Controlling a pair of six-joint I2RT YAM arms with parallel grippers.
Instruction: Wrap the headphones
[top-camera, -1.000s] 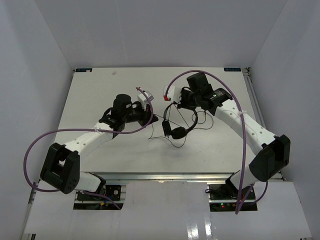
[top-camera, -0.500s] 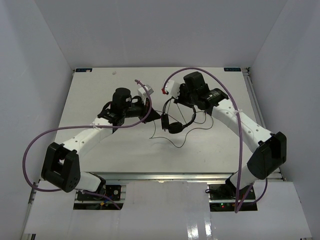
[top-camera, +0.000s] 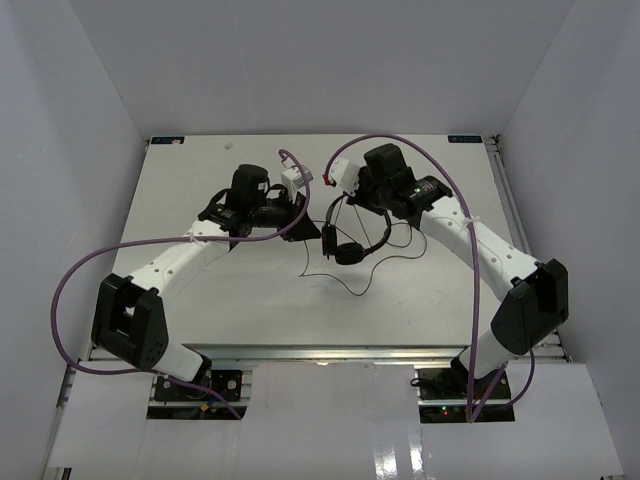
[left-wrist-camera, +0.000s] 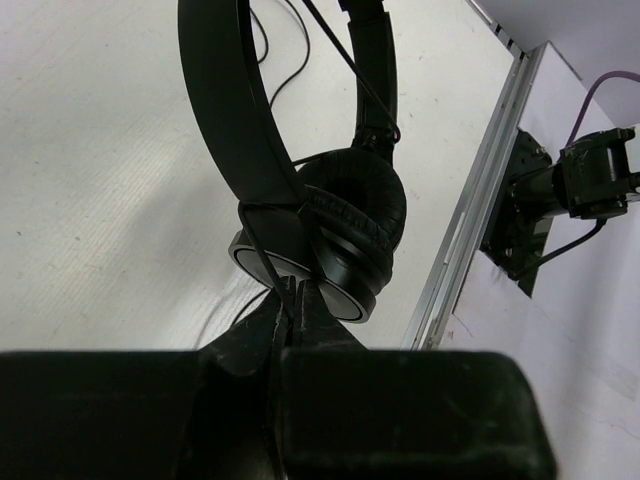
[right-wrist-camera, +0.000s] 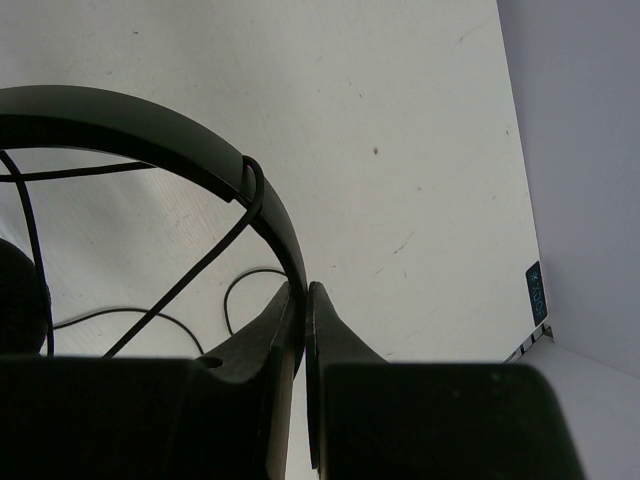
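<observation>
The black headphones (top-camera: 348, 254) hang just above the middle of the white table (top-camera: 200, 290), earpads low and pressed together (left-wrist-camera: 345, 235). My right gripper (top-camera: 372, 208) is shut on the thin headband (right-wrist-camera: 150, 125), which enters its tips (right-wrist-camera: 303, 292). One turn of the thin black cord (right-wrist-camera: 200, 265) crosses over the headband. My left gripper (top-camera: 317, 233) is right beside the earpads on their left, and its tips (left-wrist-camera: 292, 298) are shut on a strand of the cord (left-wrist-camera: 258, 250) just below the lower earcup. The loose cord (top-camera: 340, 282) trails on the table in front.
Thick purple cables (top-camera: 70, 290) loop from both arms over the table's sides. A metal rail (left-wrist-camera: 470, 230) edges the table's near side, with the arm bases (top-camera: 180, 370) in front of it. White walls (top-camera: 80, 120) close in left, right and back.
My left gripper has moved up a little, and its jaws have eased slightly around the cord. The right arm has carried the headphones a little left and farther back.
</observation>
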